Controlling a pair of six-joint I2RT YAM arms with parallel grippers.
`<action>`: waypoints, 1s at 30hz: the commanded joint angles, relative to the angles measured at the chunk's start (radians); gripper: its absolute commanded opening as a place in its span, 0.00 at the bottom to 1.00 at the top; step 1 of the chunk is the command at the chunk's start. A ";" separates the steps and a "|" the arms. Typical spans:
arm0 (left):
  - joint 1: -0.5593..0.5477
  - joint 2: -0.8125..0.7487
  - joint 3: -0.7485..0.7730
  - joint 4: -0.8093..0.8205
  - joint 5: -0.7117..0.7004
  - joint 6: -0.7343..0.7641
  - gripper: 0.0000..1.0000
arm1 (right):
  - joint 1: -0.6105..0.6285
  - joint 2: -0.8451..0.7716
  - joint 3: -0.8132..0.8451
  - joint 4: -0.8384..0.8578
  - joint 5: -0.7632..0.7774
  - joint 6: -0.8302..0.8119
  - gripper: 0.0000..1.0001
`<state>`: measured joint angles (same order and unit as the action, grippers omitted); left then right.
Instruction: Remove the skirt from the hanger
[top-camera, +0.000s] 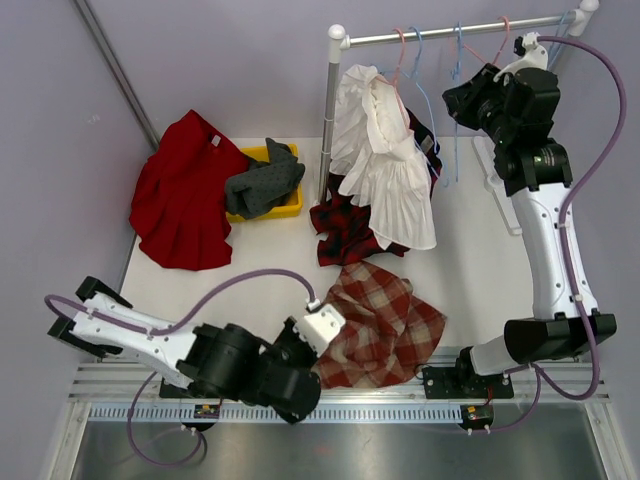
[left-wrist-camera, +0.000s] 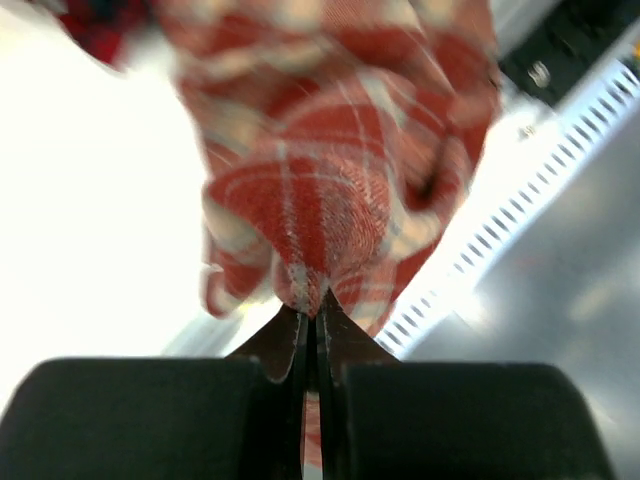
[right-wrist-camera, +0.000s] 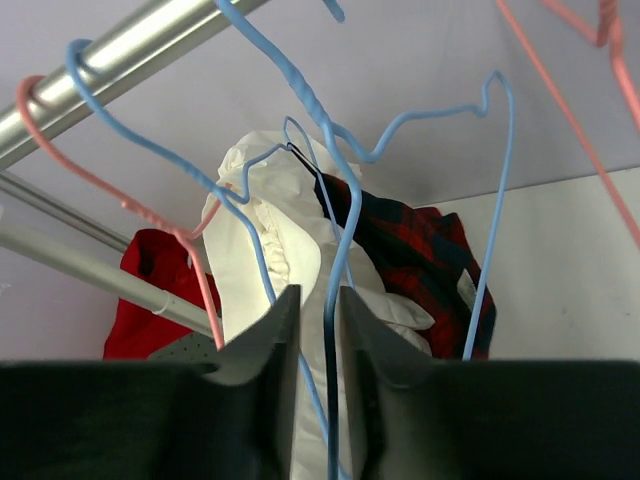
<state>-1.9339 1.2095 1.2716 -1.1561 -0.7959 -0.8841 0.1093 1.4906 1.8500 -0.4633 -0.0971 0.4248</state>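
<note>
The red and cream plaid skirt (top-camera: 385, 320) hangs from my left gripper over the table near the front, off any hanger. My left gripper (top-camera: 328, 348) is shut on its near edge; in the left wrist view the gripper (left-wrist-camera: 315, 305) pinches a fold of the skirt (left-wrist-camera: 330, 190). My right gripper (top-camera: 458, 100) is up at the rail. In the right wrist view it (right-wrist-camera: 318, 300) stands slightly open, with a bare blue wire hanger (right-wrist-camera: 340, 230) running between the fingers and a gap showing beside the wire.
A metal rail (top-camera: 450, 33) carries pink (top-camera: 400, 50) and blue hangers (top-camera: 456, 70). A white garment (top-camera: 385, 170) hangs at its left end over a dark red plaid one (top-camera: 345, 225). A red garment (top-camera: 180, 195) and a yellow bin (top-camera: 290, 208) holding grey cloth (top-camera: 265, 180) lie left.
</note>
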 joint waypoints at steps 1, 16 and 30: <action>0.123 -0.076 0.109 -0.018 -0.089 0.255 0.00 | -0.005 -0.096 0.003 -0.020 0.042 -0.024 0.32; 1.106 -0.072 0.451 0.331 0.274 0.925 0.00 | -0.005 -0.453 -0.155 -0.097 0.204 -0.106 1.00; 1.779 0.453 1.070 0.635 0.528 0.760 0.00 | -0.005 -0.593 -0.285 -0.121 0.122 -0.086 0.99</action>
<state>-0.1802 1.6978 2.3436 -0.7738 -0.3103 -0.0654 0.1085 0.8932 1.5742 -0.5777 0.0586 0.3401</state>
